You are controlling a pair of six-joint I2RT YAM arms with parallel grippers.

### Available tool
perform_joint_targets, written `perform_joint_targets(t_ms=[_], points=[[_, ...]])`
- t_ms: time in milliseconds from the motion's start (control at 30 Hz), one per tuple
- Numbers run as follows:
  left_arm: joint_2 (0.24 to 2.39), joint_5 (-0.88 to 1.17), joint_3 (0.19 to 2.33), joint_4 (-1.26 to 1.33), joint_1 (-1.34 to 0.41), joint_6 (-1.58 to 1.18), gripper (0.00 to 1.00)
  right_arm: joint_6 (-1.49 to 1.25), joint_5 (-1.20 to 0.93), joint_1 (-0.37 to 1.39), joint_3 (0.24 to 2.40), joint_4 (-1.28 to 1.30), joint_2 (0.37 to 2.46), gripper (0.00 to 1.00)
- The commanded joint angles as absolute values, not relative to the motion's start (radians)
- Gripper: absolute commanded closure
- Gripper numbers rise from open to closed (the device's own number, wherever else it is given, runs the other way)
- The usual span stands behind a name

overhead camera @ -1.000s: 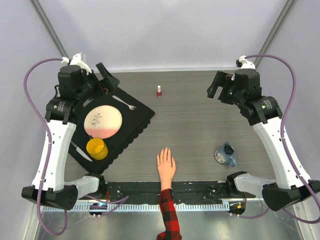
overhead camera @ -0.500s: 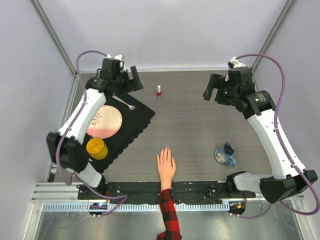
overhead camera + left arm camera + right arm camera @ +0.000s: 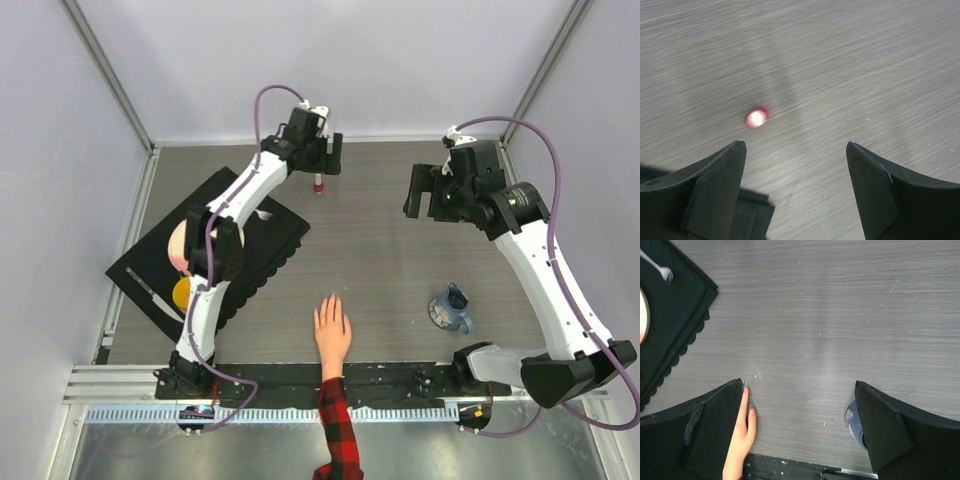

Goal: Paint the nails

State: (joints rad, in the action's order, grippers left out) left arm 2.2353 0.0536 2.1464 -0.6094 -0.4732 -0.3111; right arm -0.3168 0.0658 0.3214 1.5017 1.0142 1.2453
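Left claw [image 3: 795, 150] has swung over from the placemat [image 3: 278, 232]; jaws apart, empty, polish bottle [image 3: 756, 117] just ahead of them. Right claw [image 3: 799, 387] apart too, the nails [image 3: 752, 411] well away from it, down on the table. Painting not started; bottle pickup looks next.

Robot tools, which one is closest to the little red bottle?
The left tool, open almost right above the red bottle. The right tool is open too, but far off to the side.

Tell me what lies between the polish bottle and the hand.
Only bare table separates bottle and hand, as the top view shows.
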Motion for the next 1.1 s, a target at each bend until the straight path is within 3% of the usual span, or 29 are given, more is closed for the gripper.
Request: perform_joint_targets(t_ms=[0, 533, 700, 833, 1067], points=[[2.301, 0.040, 2.263, -0.571, -0.500, -0.238, 0.15, -0.265, 0.057, 0.345, 1.531, 1.042, 1.180, 0.01], [2.378, -0.117, 2.295, -0.592, -0.508, -0.193, 0.16, -0.249, 0.032, 0.345, 1.540, 1.058, 1.198, 0.01], [2.407, -0.135, 2.312, -0.609, -0.503, -0.199, 0.23, -0.241, 0.028, 0.345, 1.536, 1.055, 1.197, 0.01], [2.424, -0.163, 2.319, -0.618, -0.502, -0.206, 0.40, -0.241, 0.014, 0.345, 1.522, 1.046, 1.198, 0.01], [2.434, -0.167, 2.312, -0.617, -0.495, -0.184, 0.42, -0.238, 0.012, 0.347, 1.522, 1.039, 1.204, 0.01]])
